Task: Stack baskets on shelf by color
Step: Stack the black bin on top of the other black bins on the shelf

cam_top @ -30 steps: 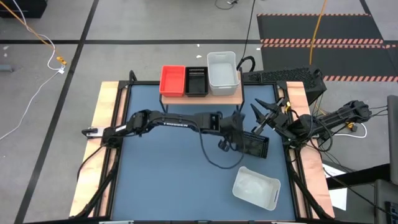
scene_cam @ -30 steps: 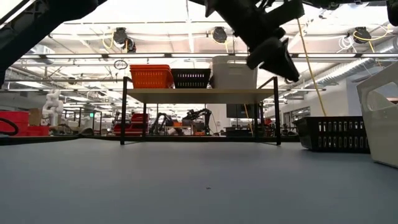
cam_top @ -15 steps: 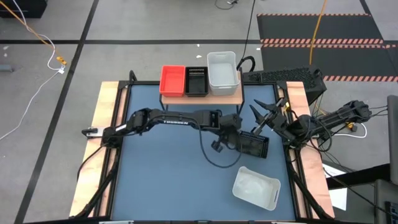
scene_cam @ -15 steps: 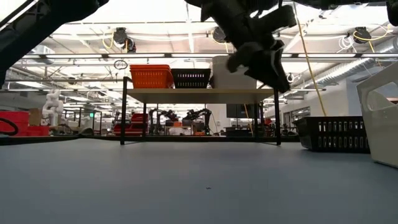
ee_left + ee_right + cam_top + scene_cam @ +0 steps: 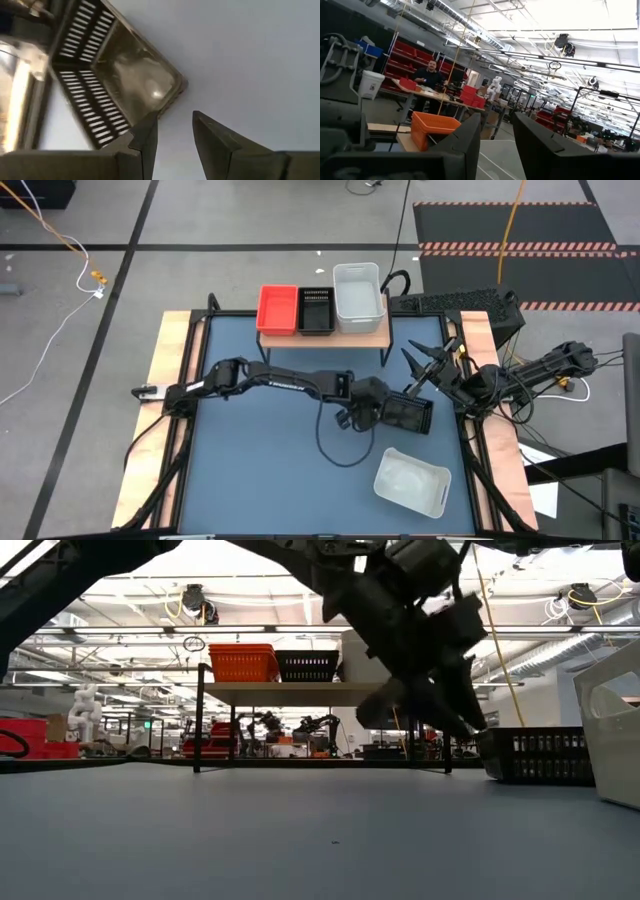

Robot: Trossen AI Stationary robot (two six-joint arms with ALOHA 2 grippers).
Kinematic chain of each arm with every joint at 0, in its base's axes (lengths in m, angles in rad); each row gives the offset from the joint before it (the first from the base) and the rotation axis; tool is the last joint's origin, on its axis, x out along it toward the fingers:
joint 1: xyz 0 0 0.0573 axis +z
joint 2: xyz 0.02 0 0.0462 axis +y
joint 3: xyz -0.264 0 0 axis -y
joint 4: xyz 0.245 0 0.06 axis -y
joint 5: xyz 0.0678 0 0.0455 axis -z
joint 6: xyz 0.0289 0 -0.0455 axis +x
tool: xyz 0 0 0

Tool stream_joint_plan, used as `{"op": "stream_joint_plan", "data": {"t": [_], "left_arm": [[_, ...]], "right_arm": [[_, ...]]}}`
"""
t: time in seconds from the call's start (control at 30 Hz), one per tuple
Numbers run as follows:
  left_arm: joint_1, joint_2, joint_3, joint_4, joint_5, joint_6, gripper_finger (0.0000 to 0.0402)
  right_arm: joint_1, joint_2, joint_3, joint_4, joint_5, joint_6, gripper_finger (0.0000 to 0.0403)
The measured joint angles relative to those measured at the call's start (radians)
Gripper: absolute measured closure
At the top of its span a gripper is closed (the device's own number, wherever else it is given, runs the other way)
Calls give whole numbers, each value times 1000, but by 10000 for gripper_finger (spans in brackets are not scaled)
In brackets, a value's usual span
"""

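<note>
Baskets are the business here, and the one that matters now is the black slotted basket [image 5: 410, 414] lying on the blue table [image 5: 260, 470] right in front of the left gripper [image 5: 378, 412]. That gripper's 2 fingers [image 5: 148, 137] are parted with a narrow gap and hold nothing; in the left wrist view the basket's near corner sits just beyond the fingertips, not yet between them. From the gripper the basket lies outward toward the table's right side, touching or nearly touching the tips. Its long axis runs roughly along the line of the left arm's reach, slightly skewed to the table edge, so the fingers meet a corner or a short wall rather than a long one. My judgement is that the coming move needs the gripper to straddle that slotted wall at the rim before closing.

Farther out, the right gripper [image 5: 428, 365] waits raised near the table's right edge, fingers apart and empty; it is close to the same basket but not engaged. A white basket [image 5: 411, 483] lies tilted near the front right. Well away at the back stands the shelf [image 5: 372, 333], carrying a red basket [image 5: 277, 309], a black one [image 5: 316, 310] and a white one [image 5: 358, 296] side by side.
</note>
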Motion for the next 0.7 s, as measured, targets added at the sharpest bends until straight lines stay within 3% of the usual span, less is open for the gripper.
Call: {"op": "stream_joint_plan", "data": {"t": [0.3, 0.43, 0.7], "left_arm": [[-1, -6, -60, 231, -4, 117, 277], [3, 3, -60, 232, -3, 205, 277], [33, 37, -60, 263, -3, 223, 277]], "right_arm": [[0, 0, 0, 0, 0, 0, 294], [0, 0, 0, 0, 1, 0, 294], [0, 0, 0, 1, 1, 0, 294]]}}
